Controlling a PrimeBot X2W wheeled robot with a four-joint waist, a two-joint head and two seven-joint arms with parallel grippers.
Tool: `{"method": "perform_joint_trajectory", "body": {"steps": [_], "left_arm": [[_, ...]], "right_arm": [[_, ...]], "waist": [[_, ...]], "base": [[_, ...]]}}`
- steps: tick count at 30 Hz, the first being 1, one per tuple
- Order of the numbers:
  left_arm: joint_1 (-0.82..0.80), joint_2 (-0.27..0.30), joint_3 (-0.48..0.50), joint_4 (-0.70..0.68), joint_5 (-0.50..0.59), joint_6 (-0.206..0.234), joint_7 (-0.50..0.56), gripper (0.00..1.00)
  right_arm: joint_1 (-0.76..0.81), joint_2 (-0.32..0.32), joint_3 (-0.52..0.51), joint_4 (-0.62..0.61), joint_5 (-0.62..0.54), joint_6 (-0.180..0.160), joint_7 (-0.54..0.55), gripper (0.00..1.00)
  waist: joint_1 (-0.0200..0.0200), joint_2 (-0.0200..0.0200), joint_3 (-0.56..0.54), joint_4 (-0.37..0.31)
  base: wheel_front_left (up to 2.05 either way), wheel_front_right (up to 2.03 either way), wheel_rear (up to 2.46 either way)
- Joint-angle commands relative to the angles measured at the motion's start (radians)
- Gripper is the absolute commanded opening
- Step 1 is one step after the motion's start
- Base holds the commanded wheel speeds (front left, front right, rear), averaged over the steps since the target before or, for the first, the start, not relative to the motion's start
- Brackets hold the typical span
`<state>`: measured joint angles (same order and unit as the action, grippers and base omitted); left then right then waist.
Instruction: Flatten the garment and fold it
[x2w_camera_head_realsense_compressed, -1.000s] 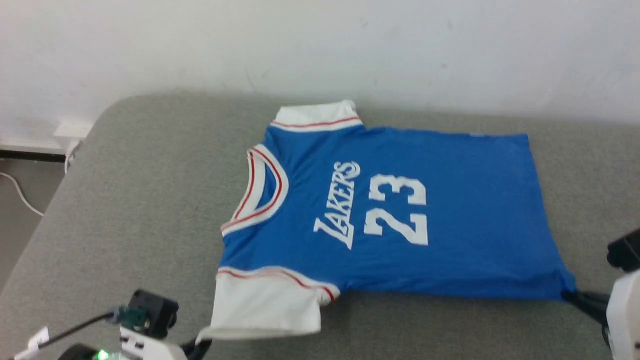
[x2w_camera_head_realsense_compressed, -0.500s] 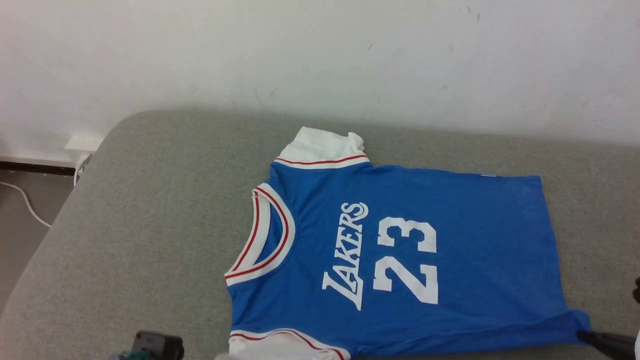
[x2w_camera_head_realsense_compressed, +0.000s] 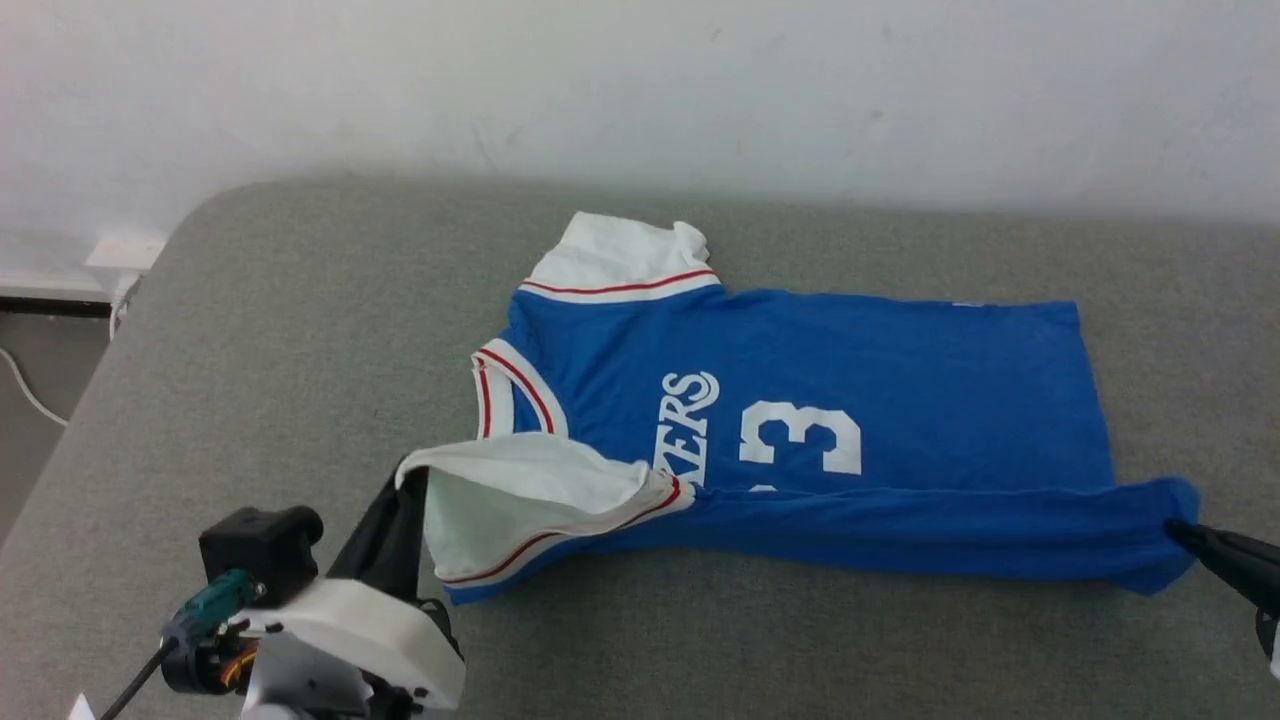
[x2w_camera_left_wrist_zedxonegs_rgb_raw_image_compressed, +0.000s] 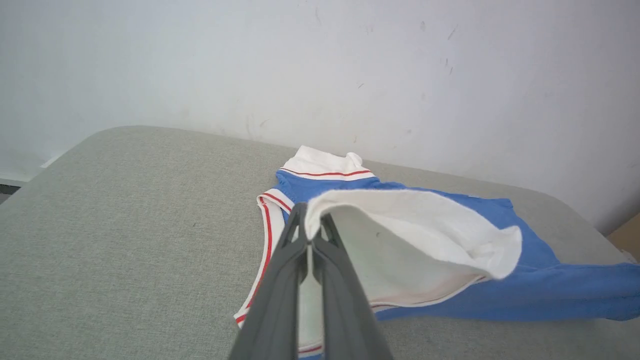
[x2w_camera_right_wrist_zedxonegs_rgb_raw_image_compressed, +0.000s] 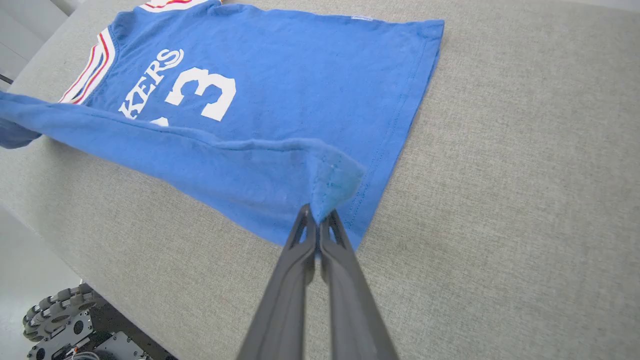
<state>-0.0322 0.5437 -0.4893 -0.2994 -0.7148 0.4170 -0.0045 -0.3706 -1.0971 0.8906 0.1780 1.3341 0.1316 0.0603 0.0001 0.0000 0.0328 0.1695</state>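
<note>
Your left end effector (x2w_camera_head_realsense_compressed: 408, 485) is clamped on the garment (x2w_camera_head_realsense_compressed: 900, 380) at its near white sleeve (x2w_camera_head_realsense_compressed: 500, 490), holding it raised over the chest print. Your right end effector (x2w_camera_head_realsense_compressed: 1178, 530) pinches the near hem corner. The rest lies flat on the grey padded surface (x2w_camera_head_realsense_compressed: 250, 350).

I count one blue jersey (x2w_camera_head_realsense_compressed: 900, 380) on one grey padded table (x2w_camera_head_realsense_compressed: 250, 350), and the jersey has two white sleeves (one far sleeve (x2w_camera_head_realsense_compressed: 620, 255) and one near sleeve (x2w_camera_head_realsense_compressed: 500, 500)) and one neck band (x2w_camera_head_realsense_compressed: 492, 392) with red stripes. I count two grippers, the left gripper (x2w_camera_head_realsense_compressed: 405, 478) and the right gripper (x2w_camera_head_realsense_compressed: 1176, 528), and each one has two long dark fingers (x2w_camera_left_wrist_zedxonegs_rgb_raw_image_compressed: 280, 280), so that makes four in all. I also see one white wall (x2w_camera_head_realsense_compressed: 640, 80), and one big white number 3 (x2w_camera_head_realsense_compressed: 805, 438) that I can read whole.
</note>
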Motion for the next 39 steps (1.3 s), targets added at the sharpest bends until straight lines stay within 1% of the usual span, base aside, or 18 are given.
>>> {"method": "perform_joint_trajectory", "body": {"steps": [1,6,9,14,15,21,28,29,30,31,36,39], "left_arm": [[-0.033,-0.002,-0.003,0.028,0.017,-0.005,-0.006,0.0],[-0.111,0.023,-0.059,0.126,0.042,-0.055,0.072,0.0],[-0.164,0.032,-0.066,0.174,0.053,-0.079,0.089,0.0],[-0.269,0.034,-0.087,0.251,0.074,-0.138,0.11,0.0],[-0.269,0.034,-0.087,0.251,0.074,-0.138,0.11,0.0],[-0.385,-0.003,-0.126,0.375,0.086,-0.199,0.14,0.0],[-0.445,-0.053,-0.145,0.548,0.09,-0.205,0.148,0.0],[-0.447,-0.06,-0.141,0.57,0.086,-0.2,0.146,0.57],[-0.449,-0.066,-0.139,0.589,0.087,-0.192,0.139,1.0],[-0.45,-0.073,-0.135,0.602,0.086,-0.186,0.129,1.0],[-0.43,-0.091,-0.12,0.624,0.069,-0.177,0.089,1.0],[-0.396,-0.092,-0.098,0.605,0.05,-0.158,0.065,1.0]], "right_arm": [[-0.017,0.02,-0.013,0.016,-0.021,-0.001,0.009,0.0],[-0.049,0.073,-0.038,0.059,-0.106,-0.001,0.069,0.0],[-0.074,0.116,-0.068,0.088,-0.141,-0.001,0.1,0.0],[-0.114,0.177,-0.107,0.128,-0.208,-0.001,0.159,0.0],[-0.114,0.177,-0.107,0.128,-0.208,-0.001,0.159,0.0],[-0.148,0.236,-0.148,0.174,-0.298,-0.001,0.22,0.0],[-0.159,0.308,-0.193,0.238,-0.405,-0.001,0.272,0.0],[-0.157,0.319,-0.203,0.249,-0.415,-0.001,0.28,0.0],[-0.154,0.331,-0.212,0.255,-0.427,-0.001,0.282,0.09],[-0.15,0.343,-0.225,0.263,-0.435,-0.001,0.283,1.0],[-0.119,0.367,-0.272,0.251,-0.504,-0.001,0.281,1.0],[-0.084,0.375,-0.325,0.237,-0.543,-0.001,0.296,1.0]], "waist": [[-0.0001,0.0,0.029,-0.009],[-0.0001,0.0,0.074,-0.018],[-0.0001,0.0,0.105,-0.023],[-0.0001,0.0,0.155,-0.027],[-0.0001,0.0,0.155,-0.027],[-0.0001,0.0,0.2,-0.032],[-0.0001,0.0,0.216,-0.041],[-0.0001,0.0,0.213,-0.042],[-0.0001,0.0,0.21,-0.042],[-0.0001,0.0,0.204,-0.043],[-0.0001,0.0,0.161,-0.041],[-0.0001,0.0,0.133,-0.038]], "base": [[0.0,0.0,0.0],[0.0,0.0,0.0],[0.0,0.0,0.0],[0.0,0.0,0.0],[0.0,0.0,0.0],[0.0,0.0,0.0],[0.0,0.0,0.0],[0.0,0.0,0.0],[0.0,0.0,0.0],[0.0,0.0,0.0],[0.0,0.0,0.0],[0.0,0.0,0.0]]}}
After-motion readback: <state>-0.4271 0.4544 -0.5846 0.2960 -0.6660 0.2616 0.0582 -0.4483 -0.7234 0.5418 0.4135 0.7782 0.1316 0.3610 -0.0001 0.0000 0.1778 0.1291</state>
